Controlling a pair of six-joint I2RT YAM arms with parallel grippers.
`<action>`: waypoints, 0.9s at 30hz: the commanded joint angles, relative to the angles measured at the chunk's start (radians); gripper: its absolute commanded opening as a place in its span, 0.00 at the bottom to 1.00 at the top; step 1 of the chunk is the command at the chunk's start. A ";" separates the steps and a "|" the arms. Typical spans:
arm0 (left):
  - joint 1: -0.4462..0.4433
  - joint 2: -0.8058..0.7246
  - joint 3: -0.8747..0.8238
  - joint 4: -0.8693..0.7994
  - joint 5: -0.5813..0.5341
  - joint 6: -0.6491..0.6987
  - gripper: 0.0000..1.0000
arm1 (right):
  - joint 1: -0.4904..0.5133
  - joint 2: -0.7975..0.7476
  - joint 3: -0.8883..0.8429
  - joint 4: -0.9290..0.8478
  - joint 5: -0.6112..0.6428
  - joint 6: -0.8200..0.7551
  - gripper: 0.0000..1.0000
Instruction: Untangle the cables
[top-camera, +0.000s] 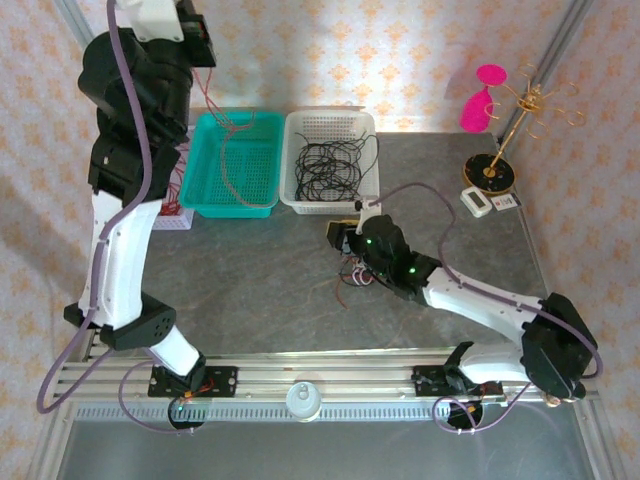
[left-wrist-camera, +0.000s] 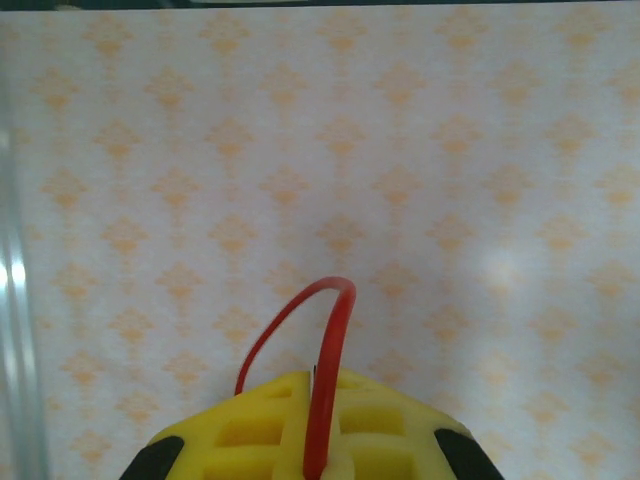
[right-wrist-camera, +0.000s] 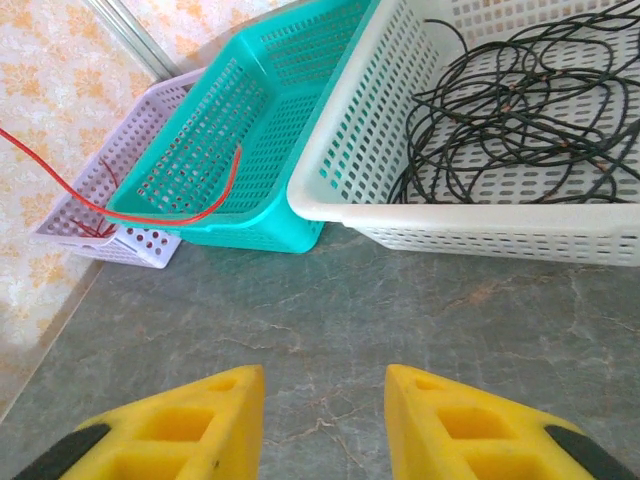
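My left gripper (top-camera: 200, 40) is raised high at the back left and shut on a red cable (left-wrist-camera: 328, 380), which loops above its yellow fingers (left-wrist-camera: 250, 420). That red cable (top-camera: 228, 150) hangs down into the teal basket (top-camera: 205, 195). A small clump of red, white and black cables (top-camera: 356, 276) lies on the table under my right wrist. My right gripper (top-camera: 338, 238) is part open well above the bare table, its fingertips (right-wrist-camera: 235, 400) apart with nothing between them. Black cables (right-wrist-camera: 520, 110) lie coiled in the white basket (right-wrist-camera: 480, 230).
A lilac basket (right-wrist-camera: 120, 180) holding red cable sits left of the teal basket (right-wrist-camera: 260, 110). At the back right stand a gold jewellery stand (top-camera: 515, 120), a pink object (top-camera: 480, 105) and a small white device (top-camera: 480, 203). A metal rail (top-camera: 300, 365) runs along the near edge.
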 joint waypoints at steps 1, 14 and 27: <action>0.070 0.007 -0.011 0.173 -0.016 0.013 0.00 | -0.005 0.060 0.059 -0.027 -0.045 0.008 0.38; 0.509 0.092 -0.049 0.333 0.211 -0.175 0.00 | -0.005 0.291 0.316 -0.076 -0.168 0.024 0.38; 0.673 0.230 -0.344 0.495 0.399 -0.341 0.00 | -0.005 0.433 0.507 -0.150 -0.257 0.111 0.34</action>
